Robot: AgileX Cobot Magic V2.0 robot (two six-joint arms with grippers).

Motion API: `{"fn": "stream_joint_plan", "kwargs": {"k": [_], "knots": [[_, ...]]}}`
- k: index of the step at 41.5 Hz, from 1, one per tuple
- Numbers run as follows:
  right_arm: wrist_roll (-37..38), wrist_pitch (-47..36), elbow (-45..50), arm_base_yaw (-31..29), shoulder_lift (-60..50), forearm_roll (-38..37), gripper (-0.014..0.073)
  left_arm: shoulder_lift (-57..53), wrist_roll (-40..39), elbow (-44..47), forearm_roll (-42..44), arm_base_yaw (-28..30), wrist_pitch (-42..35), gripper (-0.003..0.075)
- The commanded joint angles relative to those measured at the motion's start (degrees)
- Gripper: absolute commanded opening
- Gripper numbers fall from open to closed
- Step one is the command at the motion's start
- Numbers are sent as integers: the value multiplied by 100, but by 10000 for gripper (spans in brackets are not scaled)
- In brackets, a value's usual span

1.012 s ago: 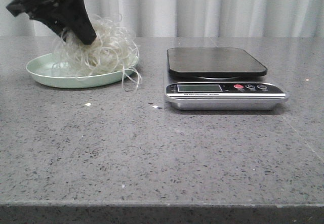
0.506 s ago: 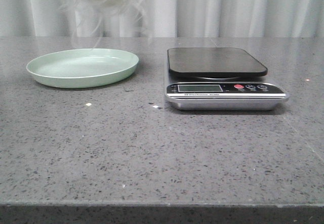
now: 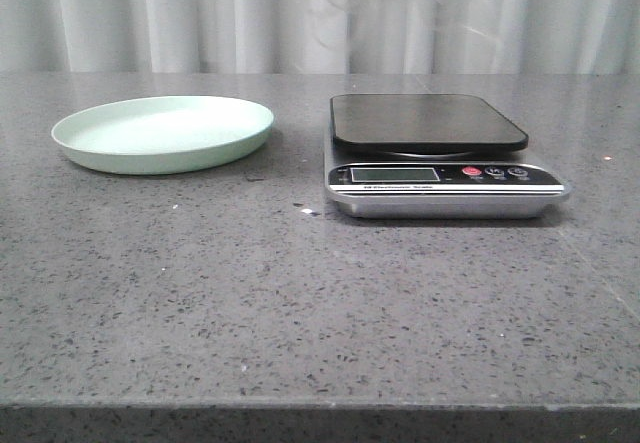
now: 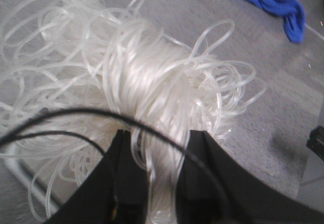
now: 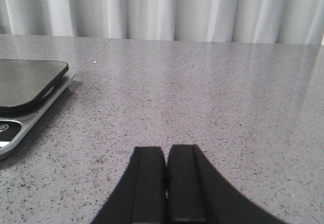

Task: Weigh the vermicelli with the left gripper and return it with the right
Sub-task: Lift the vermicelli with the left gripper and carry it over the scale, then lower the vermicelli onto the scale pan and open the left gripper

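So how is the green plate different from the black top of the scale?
The plate is round and pale green; the scale platform is a black rectangle with rounded corners. The plate sits straight on the table, while the platform is raised on the silver scale. The plate has an upturned rim; the platform looks flat. Both have nothing on them, since the left gripper holds the vermicelli.

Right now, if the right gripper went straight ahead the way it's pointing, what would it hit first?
Probably nothing close. The right gripper, fingers pressed together, points across bare speckled grey stone tabletop toward the white pleated curtain. The silver kitchen scale with black platform lies off to one side of that line.
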Motion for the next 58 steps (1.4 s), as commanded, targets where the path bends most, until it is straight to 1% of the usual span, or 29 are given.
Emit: {"fn": "stream_joint_plan", "kwargs": {"k": [1, 6, 22, 32, 38, 48, 51, 55, 58], "knots": [[-19, -436, -49, -33, -89, -7, 151, -61, 59, -213, -298, -270, -438, 146], [-19, -436, -49, -33, -89, -7, 151, 159, 59, -213, -141, -384, -504, 145], [-19, -436, -49, -33, -89, -7, 151, 678, 59, -213, 5, -384, -586, 145], [-19, -436, -49, -33, -89, -7, 151, 683, 59, -213, 64, -373, -586, 164], [-19, -436, -49, -33, -89, -7, 151, 682, 59, -213, 64, -362, -554, 237], [-19, -436, -49, -33, -89, -7, 151, 656, 59, -213, 64, -362, -351, 412], [-19, -436, -49, -33, -89, -7, 151, 616, 59, -270, 74, -351, -250, 451], [-19, -436, -49, -33, -89, -7, 151, 540, 12, -320, 88, -306, -135, 484], [-19, -436, -49, -33, -89, -7, 151, 413, -13, -320, 114, -225, -79, 487]]}}
